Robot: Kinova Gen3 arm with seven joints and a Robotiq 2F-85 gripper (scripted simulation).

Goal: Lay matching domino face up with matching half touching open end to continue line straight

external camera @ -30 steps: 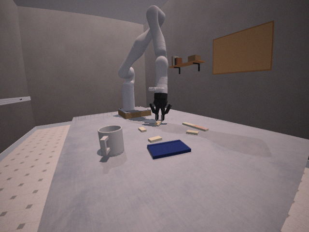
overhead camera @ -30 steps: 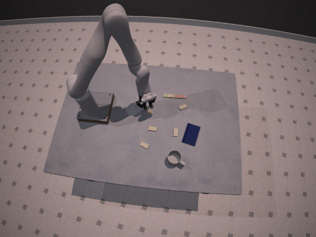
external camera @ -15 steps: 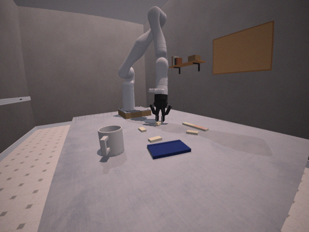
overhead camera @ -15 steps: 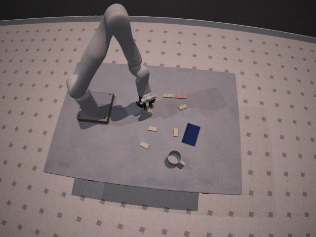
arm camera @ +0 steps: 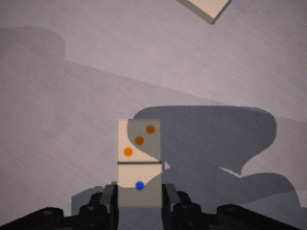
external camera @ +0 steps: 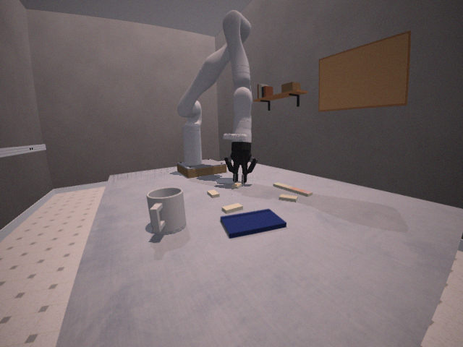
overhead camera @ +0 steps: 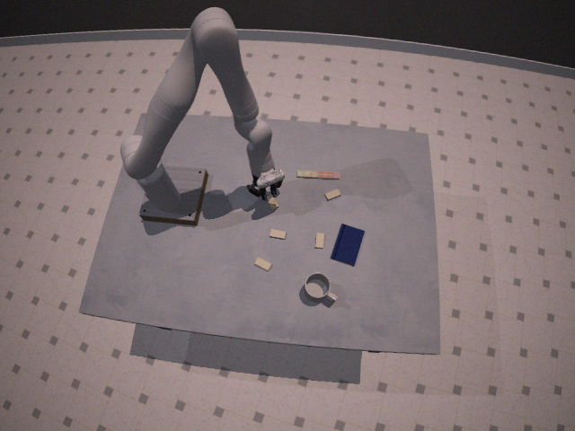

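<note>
While hanging low over the gray table (overhead camera: 208,278) (external camera: 261,283) (arm camera: 62,120), with the gripper (overhead camera: 269,194) (external camera: 239,181) (arm camera: 139,199) partly closed, straddling the blue-pip half of a face-up domino (overhead camera: 273,203) (external camera: 236,185) (arm camera: 139,155); impossible to tell whether gripping or merely flanking. Marked with three orange pips on one half, one blue pip on the other. Well apart from the domino line (overhead camera: 318,174) (external camera: 292,189), with markings there too small to read. Well away from the blue book (overhead camera: 348,244) (external camera: 252,222), with a gap to the nearest plain-backed domino (overhead camera: 320,240) (external camera: 232,207).

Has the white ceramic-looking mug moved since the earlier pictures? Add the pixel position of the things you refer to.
No. The white ceramic-looking mug (overhead camera: 312,289) (external camera: 170,210) keeps its place beside the dark blue rectangular book (overhead camera: 348,244) (external camera: 253,223) in both the top and exterior views.
</note>
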